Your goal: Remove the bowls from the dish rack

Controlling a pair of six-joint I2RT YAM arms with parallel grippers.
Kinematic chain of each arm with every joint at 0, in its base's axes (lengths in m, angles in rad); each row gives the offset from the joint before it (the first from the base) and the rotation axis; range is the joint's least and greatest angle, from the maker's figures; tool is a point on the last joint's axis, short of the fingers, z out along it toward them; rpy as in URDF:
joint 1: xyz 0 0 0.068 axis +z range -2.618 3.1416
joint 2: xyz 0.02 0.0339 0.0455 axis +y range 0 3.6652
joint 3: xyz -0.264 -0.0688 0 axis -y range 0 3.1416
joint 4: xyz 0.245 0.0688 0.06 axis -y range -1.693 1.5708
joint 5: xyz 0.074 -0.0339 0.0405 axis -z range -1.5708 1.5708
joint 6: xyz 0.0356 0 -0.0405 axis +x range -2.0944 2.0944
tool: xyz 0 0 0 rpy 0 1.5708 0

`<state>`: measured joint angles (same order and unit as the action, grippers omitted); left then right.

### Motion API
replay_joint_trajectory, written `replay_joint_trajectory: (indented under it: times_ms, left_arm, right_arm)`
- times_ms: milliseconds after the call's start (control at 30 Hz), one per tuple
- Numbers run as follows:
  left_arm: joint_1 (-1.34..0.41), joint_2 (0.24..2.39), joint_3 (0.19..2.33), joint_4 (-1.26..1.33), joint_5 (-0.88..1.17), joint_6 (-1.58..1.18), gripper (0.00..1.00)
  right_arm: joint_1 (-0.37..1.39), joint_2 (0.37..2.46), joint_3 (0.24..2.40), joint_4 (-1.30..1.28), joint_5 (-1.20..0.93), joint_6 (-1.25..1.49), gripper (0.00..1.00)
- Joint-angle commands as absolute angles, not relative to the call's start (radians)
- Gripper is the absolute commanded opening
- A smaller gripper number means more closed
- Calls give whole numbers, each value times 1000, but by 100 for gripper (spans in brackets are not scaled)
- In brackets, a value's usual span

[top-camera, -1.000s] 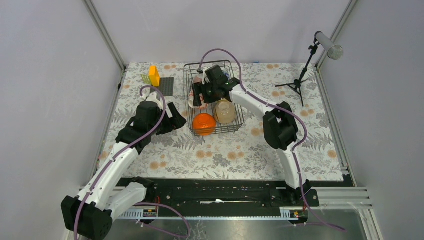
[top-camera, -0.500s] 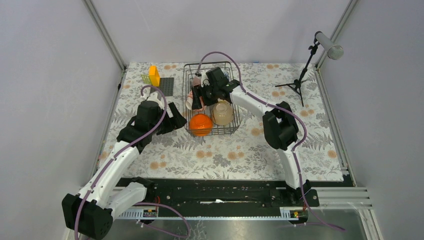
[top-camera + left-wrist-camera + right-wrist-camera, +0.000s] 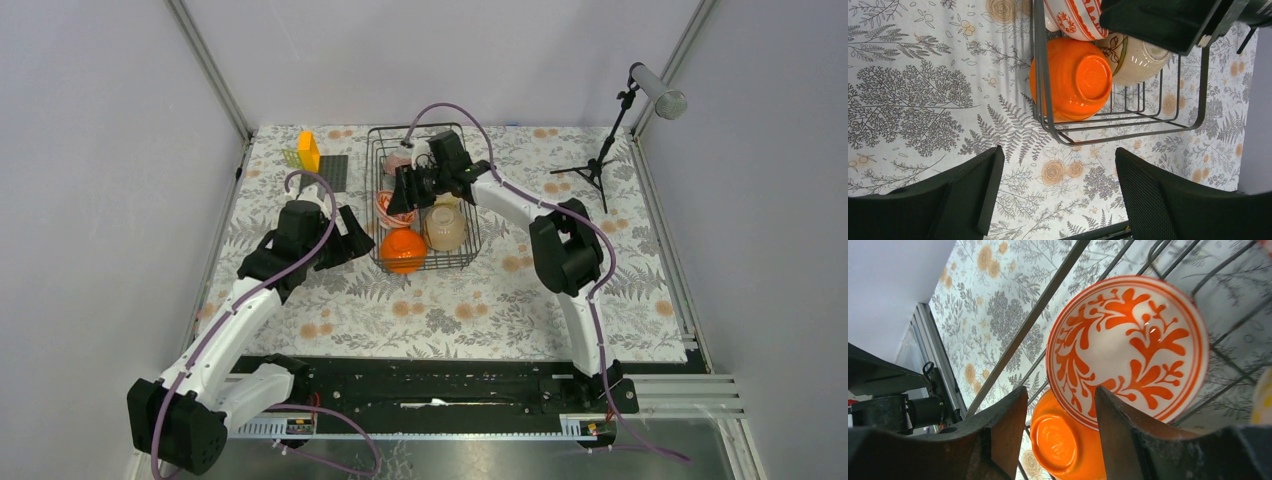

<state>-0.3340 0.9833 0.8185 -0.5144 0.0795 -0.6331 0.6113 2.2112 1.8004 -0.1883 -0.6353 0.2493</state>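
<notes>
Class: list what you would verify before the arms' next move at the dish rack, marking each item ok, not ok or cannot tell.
1. Right hand open: ok.
2. Red-patterned bowl rim lined up with that hand's gap: ok.
3. Right hand touching that bowl: cannot tell.
4. Left hand open and empty: ok.
5. Left hand outside the dish rack: ok.
6. Red-patterned bowl clear of the orange bowl: cannot tell; they overlap in both wrist views.

Inside black wire rack (image 3: 1040,60): plain bright orange bowl (image 3: 1075,80), cream bowl (image 3: 1140,55) with brown leaf mark, white bowl (image 3: 1128,347) with orange-red leafy scrolls. Under rack, white cloth (image 3: 923,100), grey ferns, peach roses.
</notes>
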Motion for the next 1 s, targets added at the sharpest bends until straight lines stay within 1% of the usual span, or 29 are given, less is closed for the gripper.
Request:
replay_joint_trajectory:
  times_ms: [0, 100, 233, 500, 900, 967]
  left_arm:
    - [-336, 994, 863, -497, 75, -652, 87]
    - [-336, 1003, 876, -507, 69, -656, 87]
    - [-336, 1008, 879, -507, 58, -665, 86]
    - [-336, 1001, 877, -519, 41, -681, 86]
    - [-336, 1004, 912, -583, 14, -656, 87]
    - [-336, 1004, 922, -594, 11, -650, 87]
  right_arm:
    - [586, 2192, 1835, -133, -727, 270, 59]
    - [586, 2190, 1844, -139, -733, 264, 59]
    - [590, 2190, 1862, -170, -745, 228, 63]
    - [635, 2225, 1934, -293, -670, 85, 64]
    - [680, 2312, 2018, -367, -573, 10, 55]
    - [685, 2322, 2020, -370, -558, 5, 50]
